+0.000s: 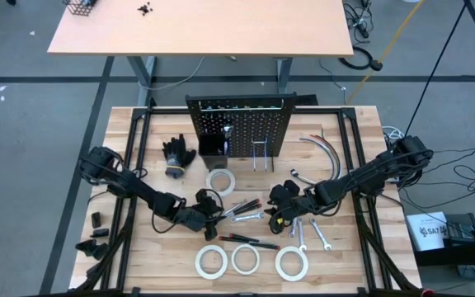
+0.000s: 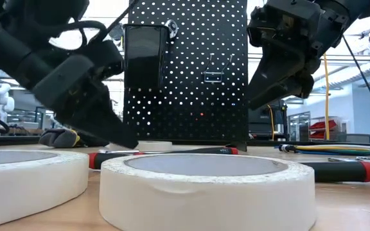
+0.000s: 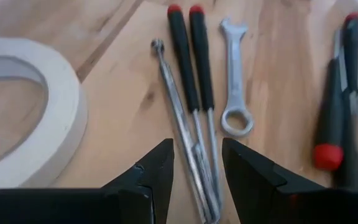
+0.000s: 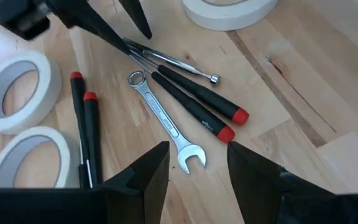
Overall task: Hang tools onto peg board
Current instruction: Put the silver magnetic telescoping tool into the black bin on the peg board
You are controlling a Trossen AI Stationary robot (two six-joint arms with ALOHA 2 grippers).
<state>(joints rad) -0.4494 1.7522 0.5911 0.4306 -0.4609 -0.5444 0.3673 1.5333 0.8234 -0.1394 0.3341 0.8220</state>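
The left end effector was released, its fingers spread and lowered to either side of the shafts of a thin silver rod-like tool and two red-and-black screwdrivers lying together on the desk. A silver wrench lay just beside that bundle. The right end effector was also released and hovered above the wrench's open end, grasping nothing. The peg board stood upright at the far side of the desk, with several tape rolls lying flat near the front edge. Hazard: because the three shafts lay touching, closing the left fingers was likely to capture more than one tool, or to pinch a round shaft off-centre so that it rolled free. Hazard: both end effectors worked close together over the same cluster, so a simultaneous descent risked contact between them or a nudge that would displace the wrench.
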